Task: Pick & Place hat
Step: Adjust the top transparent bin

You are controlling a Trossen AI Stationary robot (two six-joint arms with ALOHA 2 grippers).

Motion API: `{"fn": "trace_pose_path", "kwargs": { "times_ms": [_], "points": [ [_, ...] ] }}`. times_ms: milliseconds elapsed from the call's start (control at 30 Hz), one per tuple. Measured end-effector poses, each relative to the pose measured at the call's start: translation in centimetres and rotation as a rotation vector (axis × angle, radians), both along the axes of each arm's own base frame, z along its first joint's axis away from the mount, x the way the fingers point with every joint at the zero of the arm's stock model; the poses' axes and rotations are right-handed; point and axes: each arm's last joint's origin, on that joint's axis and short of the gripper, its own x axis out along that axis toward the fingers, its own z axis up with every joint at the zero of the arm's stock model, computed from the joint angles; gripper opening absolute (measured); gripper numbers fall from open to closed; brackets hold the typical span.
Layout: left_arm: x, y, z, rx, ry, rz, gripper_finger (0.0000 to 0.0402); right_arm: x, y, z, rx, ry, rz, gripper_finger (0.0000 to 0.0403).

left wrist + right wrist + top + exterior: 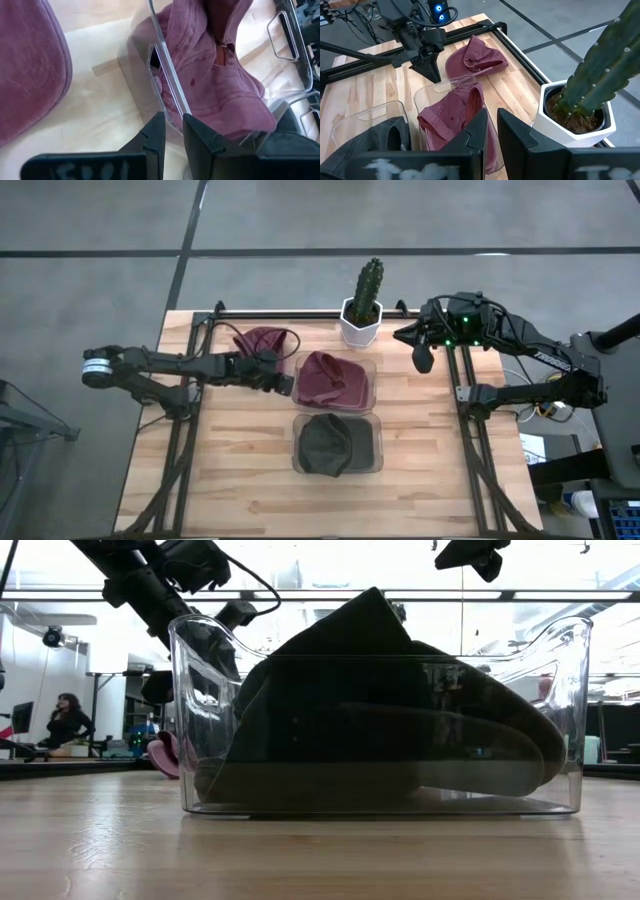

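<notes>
A maroon hat (335,378) lies crumpled in the farther of two clear containers (373,366). A second maroon hat (262,340) rests flat on the wooden table to its far left. In the nearer clear container (582,690) sits a dark hat (330,445). My left gripper (290,383) is at the far container's left wall, its fingers nearly together with the wall between them. My right gripper (423,360) hangs raised by the table's far right, shut on nothing (492,130). My left gripper has the top edge of the far container's left wall (172,107) between its two fingers, one finger (157,137) outside the container and one (200,145) inside. It comes slanting down from the table's left. The container stands on the table.
A cactus in a white pot (362,308) stands at the table's far edge, just beyond the containers. Black rails (190,395) run along both sides of the table. Bare wood lies at the near left and near right. A person (65,725) sits far off in the room.
</notes>
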Motion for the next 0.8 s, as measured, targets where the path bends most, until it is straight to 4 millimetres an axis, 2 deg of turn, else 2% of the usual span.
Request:
{"fn": "trace_pose_path", "kwargs": {
  "times_ms": [400, 500, 567, 700, 800],
  "points": [
    [0.3, -1.1, 0.2, -0.02, -0.026, -0.04, 0.006, 0.0, 0.0, 0.0, 0.0, 0.0, 0.0, 0.0038],
    [0.3, -1.2, 0.2, -0.021, -0.023, -0.041, 0.006, -0.1, 0.0, -0.2, 0.046, 0.01, -0.023, 0.0038],
    [0.0, -1.2, 0.2, -0.026, -0.005, -0.037, 0.006, -0.3, 0.1, -1.0, 0.128, 0.072, -0.06, 0.0038],
    [-0.3, -1.2, 0.4, -0.029, 0.0, -0.032, 0.006, -0.4, 0.3, -4.0, 0.308, 0.272, -0.147, 0.0038],
    [-0.3, -1.2, 0.4, -0.028, -0.004, -0.032, 0.006, 0.3, 0.6, -6.1, 0.373, 0.308, -0.174, 0.0038]
  ]
}}
